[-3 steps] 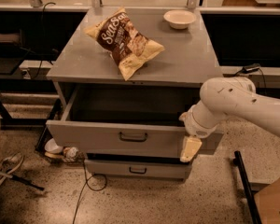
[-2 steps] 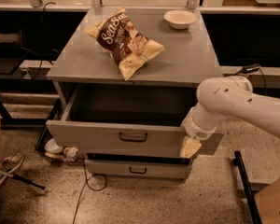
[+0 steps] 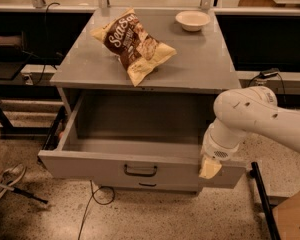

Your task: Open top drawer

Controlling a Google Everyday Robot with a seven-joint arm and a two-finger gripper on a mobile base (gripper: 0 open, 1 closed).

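Gripper [image 3: 209,168] at right front of top drawer [image 3: 90,167]

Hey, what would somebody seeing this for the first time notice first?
The top drawer stands pulled far out of the grey cabinet, its deep box exposed. The white arm reaches in from the right, with the gripper at the right end of the drawer front. A chip bag and a small bowl sit on the cabinet top.

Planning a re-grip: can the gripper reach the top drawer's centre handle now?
Probably yes: the gripper sits at the front of the top drawer, right of the handle, with nothing between them.
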